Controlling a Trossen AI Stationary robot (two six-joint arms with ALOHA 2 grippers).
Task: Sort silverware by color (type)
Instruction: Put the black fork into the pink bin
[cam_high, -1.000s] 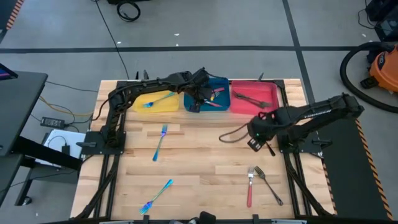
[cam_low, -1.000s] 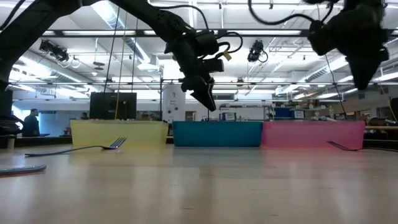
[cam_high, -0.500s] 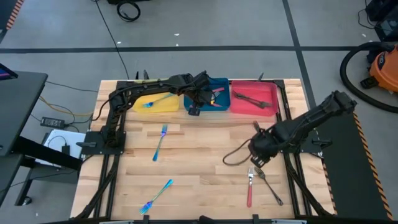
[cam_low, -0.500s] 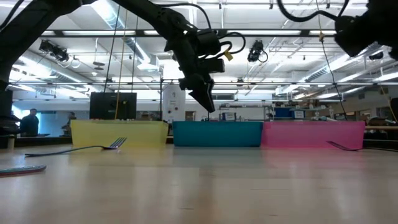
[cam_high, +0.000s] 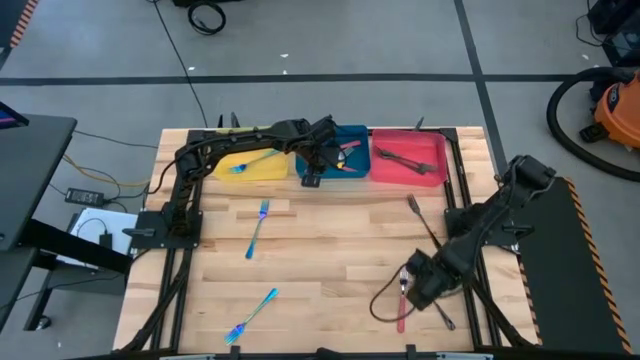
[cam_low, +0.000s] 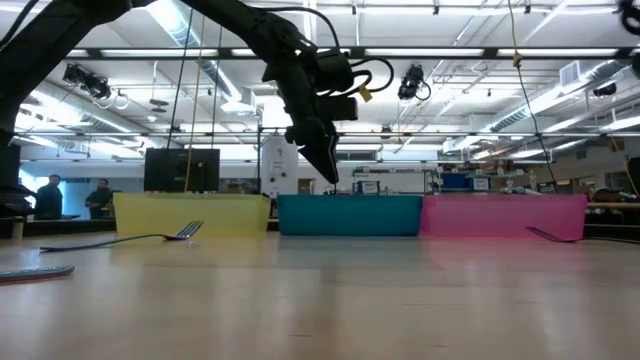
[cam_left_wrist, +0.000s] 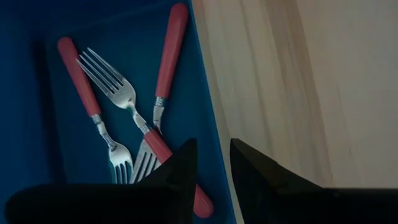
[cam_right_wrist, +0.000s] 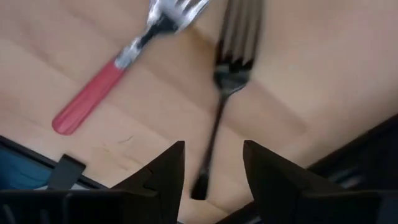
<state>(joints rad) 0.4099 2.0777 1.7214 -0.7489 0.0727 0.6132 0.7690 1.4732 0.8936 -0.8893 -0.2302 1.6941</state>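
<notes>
The right gripper (cam_right_wrist: 211, 165) hangs low over the table's near right corner, fingers partly open and holding nothing. Between them in the right wrist view lies the dark fork (cam_right_wrist: 222, 93), its thin handle running down the gap toward the camera and its tines pointing away, so its long axis sits roughly square to the line between the fingers. Just beside it, angled off to one side, lies the red-handled fork (cam_right_wrist: 115, 74). Seen from above, both forks (cam_high: 402, 300) sit right under this gripper (cam_high: 418, 287), far closer to the right arm than to the left; a straight descent looks enough to bracket the dark handle.

The left gripper (cam_left_wrist: 210, 165) hovers over the near wall of the blue tray (cam_left_wrist: 205, 93), fingers parted a little and empty. Three red-handled forks (cam_left_wrist: 134, 112) lie in that tray.

Elsewhere, a teal fork (cam_high: 250, 160) rests in the yellow tray (cam_high: 225, 172), and dark forks (cam_high: 398, 157) in the red tray (cam_high: 435, 172). Still unsorted on the table are two more teal forks, one mid-left (cam_high: 259, 228) and one at the near left (cam_high: 252, 314), plus another dark fork (cam_high: 422, 218) on the right.
</notes>
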